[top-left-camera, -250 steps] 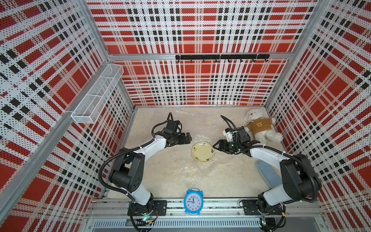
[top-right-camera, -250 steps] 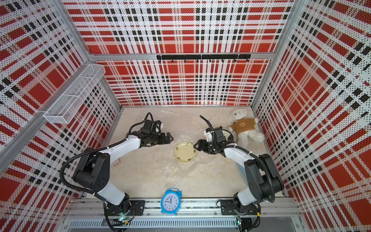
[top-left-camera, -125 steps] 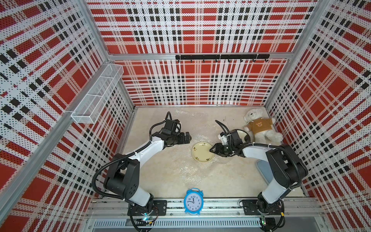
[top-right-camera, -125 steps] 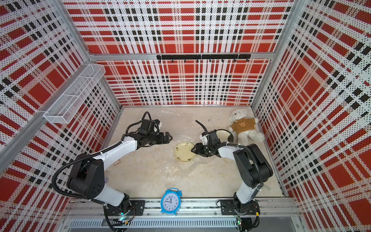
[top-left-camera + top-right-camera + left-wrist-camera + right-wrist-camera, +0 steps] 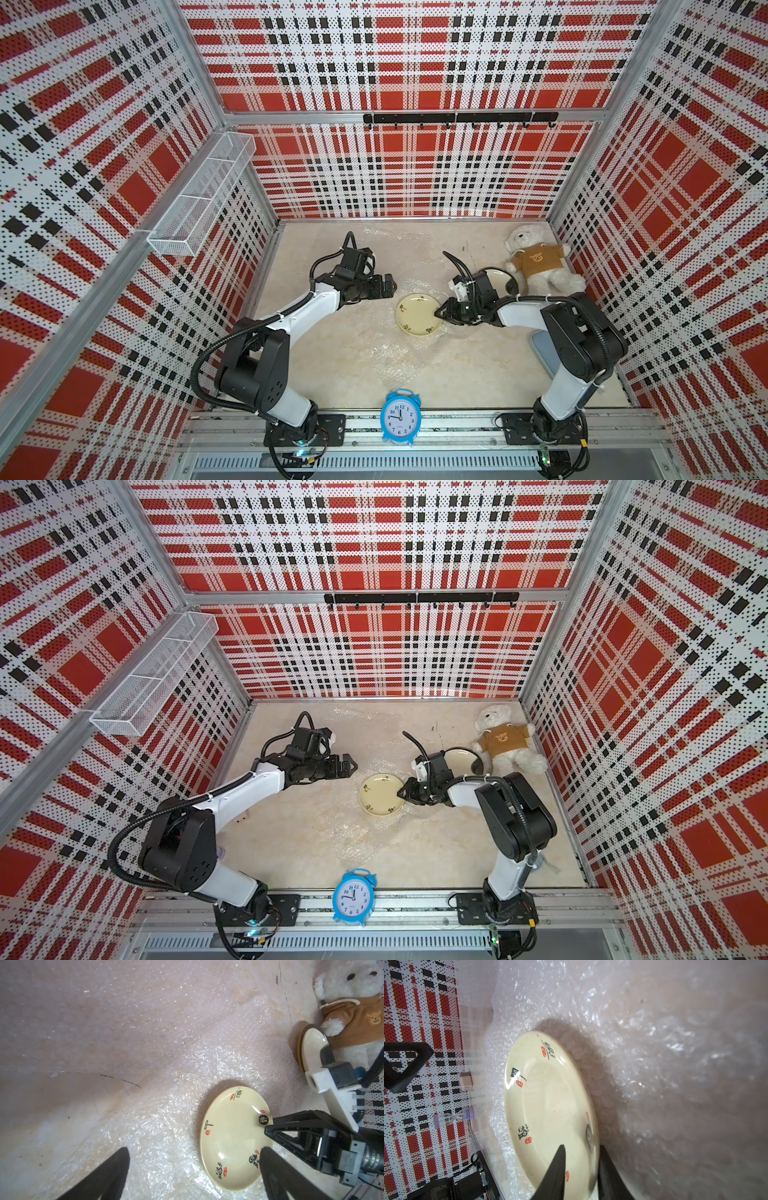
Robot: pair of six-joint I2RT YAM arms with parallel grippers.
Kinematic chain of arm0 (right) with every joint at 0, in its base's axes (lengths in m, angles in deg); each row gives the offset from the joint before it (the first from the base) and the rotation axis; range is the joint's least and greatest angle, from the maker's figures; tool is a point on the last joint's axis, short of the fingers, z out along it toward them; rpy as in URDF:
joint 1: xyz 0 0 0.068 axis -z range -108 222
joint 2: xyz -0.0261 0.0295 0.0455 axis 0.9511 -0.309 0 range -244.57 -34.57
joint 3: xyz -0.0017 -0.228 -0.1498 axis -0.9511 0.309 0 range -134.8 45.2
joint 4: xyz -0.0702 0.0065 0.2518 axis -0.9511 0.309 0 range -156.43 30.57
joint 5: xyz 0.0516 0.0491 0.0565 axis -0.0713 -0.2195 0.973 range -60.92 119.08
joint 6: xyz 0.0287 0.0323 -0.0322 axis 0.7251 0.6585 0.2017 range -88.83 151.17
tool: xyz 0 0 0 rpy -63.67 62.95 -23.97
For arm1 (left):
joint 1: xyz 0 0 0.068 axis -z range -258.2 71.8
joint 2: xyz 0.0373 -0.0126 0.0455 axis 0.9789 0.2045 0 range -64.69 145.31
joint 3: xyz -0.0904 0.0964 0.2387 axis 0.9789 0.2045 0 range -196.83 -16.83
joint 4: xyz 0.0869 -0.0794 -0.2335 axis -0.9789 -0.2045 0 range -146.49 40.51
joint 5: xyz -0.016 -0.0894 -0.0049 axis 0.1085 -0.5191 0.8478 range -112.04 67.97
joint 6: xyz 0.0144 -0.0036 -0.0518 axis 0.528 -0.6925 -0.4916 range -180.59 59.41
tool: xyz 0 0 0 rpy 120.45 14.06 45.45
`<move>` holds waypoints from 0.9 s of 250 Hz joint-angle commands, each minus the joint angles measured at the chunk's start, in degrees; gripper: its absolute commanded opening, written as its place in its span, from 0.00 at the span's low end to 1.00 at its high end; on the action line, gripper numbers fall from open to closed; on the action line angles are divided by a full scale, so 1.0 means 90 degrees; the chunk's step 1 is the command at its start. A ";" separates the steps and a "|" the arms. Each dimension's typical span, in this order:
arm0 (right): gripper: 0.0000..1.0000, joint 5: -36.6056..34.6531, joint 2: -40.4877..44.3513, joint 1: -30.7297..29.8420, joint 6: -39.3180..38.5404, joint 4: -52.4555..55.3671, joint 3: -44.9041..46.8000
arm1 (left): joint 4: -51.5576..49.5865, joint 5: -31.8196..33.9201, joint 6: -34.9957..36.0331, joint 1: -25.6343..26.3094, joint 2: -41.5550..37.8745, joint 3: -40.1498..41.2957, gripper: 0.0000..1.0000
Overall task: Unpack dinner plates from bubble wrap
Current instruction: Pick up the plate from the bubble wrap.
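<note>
A cream dinner plate [image 5: 417, 313] [image 5: 381, 793] with small dark and red marks lies on a sheet of clear bubble wrap [image 5: 386, 349] [image 5: 353, 833] mid-floor. My right gripper [image 5: 439, 312] [image 5: 402, 791] [image 5: 582, 1147] is closing on its right rim, one finger over the inner face and one under the edge. My left gripper [image 5: 390, 286] [image 5: 352, 766] [image 5: 194, 1150] hangs open just back-left of the plate, holding nothing. Behind the right wrist, one more dinner plate lies, a cream one with a dark rim. More bubble wrap [image 5: 374, 243] lies at the back.
A white teddy bear [image 5: 536, 259] [image 5: 505, 739] in a brown shirt lies at the back right, touching the dark-rimmed plate. A blue alarm clock [image 5: 400, 417] [image 5: 353, 897] stands at the front edge. A wire basket [image 5: 199, 203] hangs on the left wall, and a hook rail [image 5: 457, 118] on the back wall.
My right gripper has moved left to the cream plate's rim and narrowed its jaws onto it. The left gripper has stayed open, nearly in place.
</note>
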 commanded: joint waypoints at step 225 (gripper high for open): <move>0.02 -0.0293 0.1592 0.0328 0.1006 -0.0797 0.0586 | 0.0024 0.0044 0.0068 -0.0332 0.0031 0.0106 0.99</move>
